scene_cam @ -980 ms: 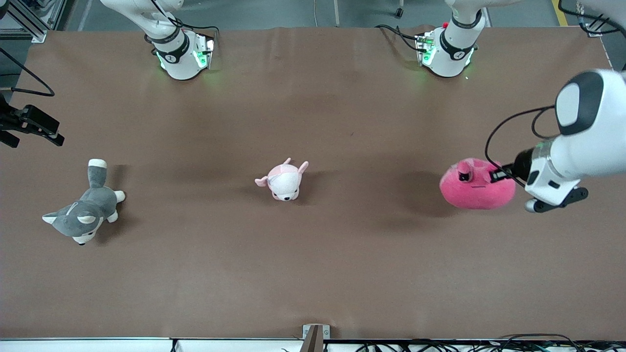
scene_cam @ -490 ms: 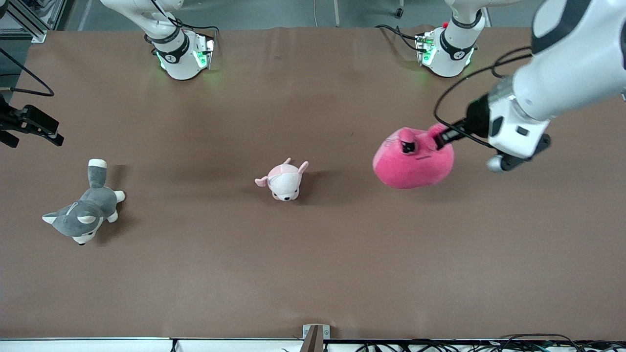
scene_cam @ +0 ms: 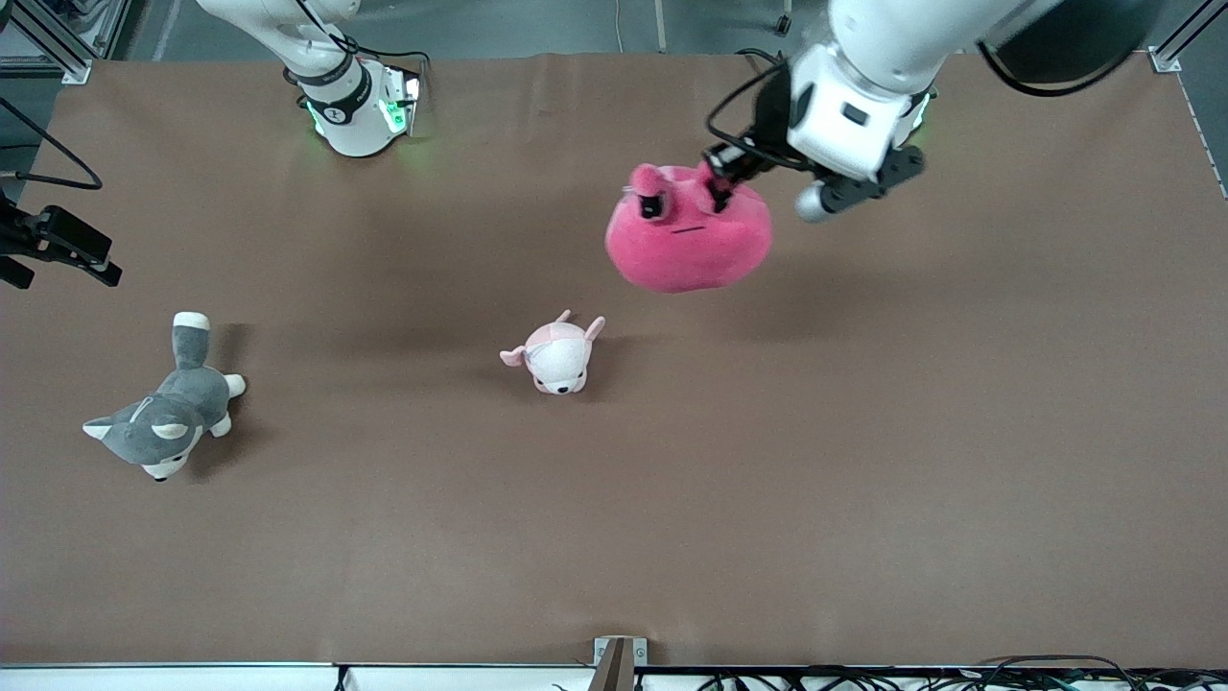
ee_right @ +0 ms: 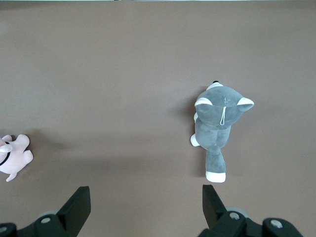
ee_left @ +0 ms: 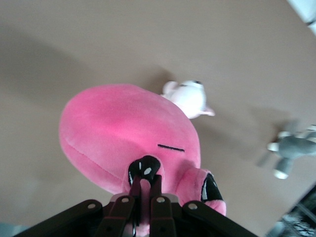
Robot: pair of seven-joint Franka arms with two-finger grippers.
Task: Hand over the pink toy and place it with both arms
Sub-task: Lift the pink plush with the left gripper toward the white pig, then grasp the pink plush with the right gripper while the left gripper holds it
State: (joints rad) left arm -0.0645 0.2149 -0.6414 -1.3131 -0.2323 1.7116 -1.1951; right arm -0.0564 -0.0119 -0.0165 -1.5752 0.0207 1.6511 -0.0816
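The left claw (scene_cam: 718, 188) was clamped tight on the top of the pink toy (scene_cam: 687, 235), which hung below it in the air over the worktop (scene_cam: 863, 432). The right claw (ee_right: 145, 207) waited with its fingers spread wide and empty above the worktop near the grey plush dog (scene_cam: 161, 413), with the pale pink plush (scene_cam: 556, 355) farther off.
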